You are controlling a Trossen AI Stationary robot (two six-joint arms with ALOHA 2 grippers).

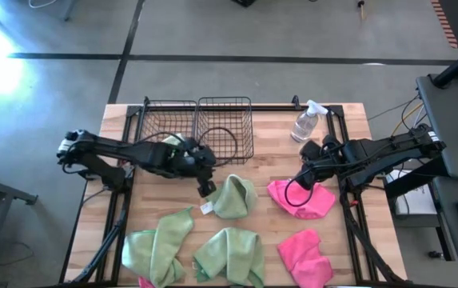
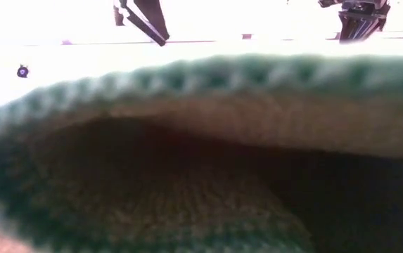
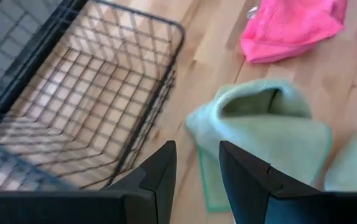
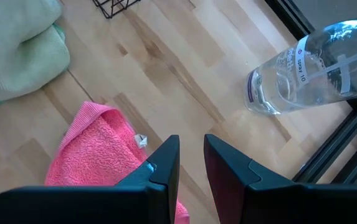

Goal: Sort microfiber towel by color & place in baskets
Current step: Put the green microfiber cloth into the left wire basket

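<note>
Both grippers' jaws stand slightly parted and hold nothing above the desk (image 1: 348, 126).

Ahead of the left gripper (image 3: 197, 180) and touching neither finger, a folded light green towel (image 3: 271, 134) lies on the wood just beside the right-hand basket (image 1: 225, 128), with the other basket (image 1: 167, 120) beyond it on the far side; both wire baskets sit side by side. Under the right gripper (image 4: 192, 163) lies a bright pink towel (image 4: 94, 152), well below the fingers and not between them. Off to one side of these jaws stands the clear spray bottle (image 4: 303, 71). Nearer the desk's front edge lie two more green towels (image 1: 158, 248) (image 1: 230, 256) and a second pink towel (image 1: 304, 254), well apart from both grippers.
</note>
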